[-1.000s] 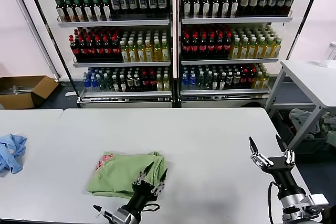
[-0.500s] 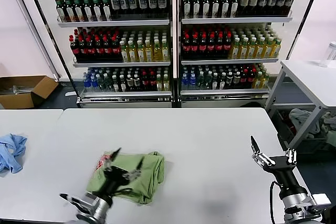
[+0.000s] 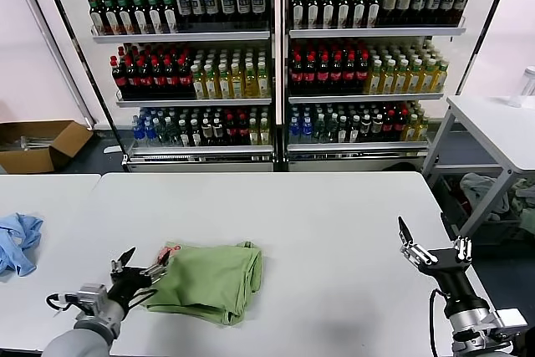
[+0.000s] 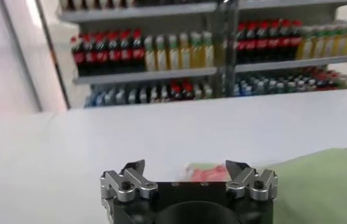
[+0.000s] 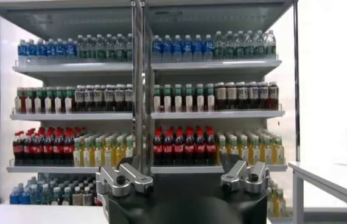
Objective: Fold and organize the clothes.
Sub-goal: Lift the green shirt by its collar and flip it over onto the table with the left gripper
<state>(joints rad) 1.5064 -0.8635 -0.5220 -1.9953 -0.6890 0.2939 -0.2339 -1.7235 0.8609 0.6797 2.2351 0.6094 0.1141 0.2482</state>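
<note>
The left tool (image 3: 138,266), fingers spread and empty, sits at nine o'clock of the folded light green cotton polo shirt (image 3: 209,280) (red chest graphic mostly hidden) on the white table (image 3: 334,223). The right tool (image 3: 432,245) hangs open at four o'clock.

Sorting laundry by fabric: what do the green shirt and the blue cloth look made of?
Green shirt: soft matte knit, probably cotton; it lies in limp rounded folds without shine. Blue cloth: thin, crumpled fabric, also matte; exact fibre is unclear from here.
</note>
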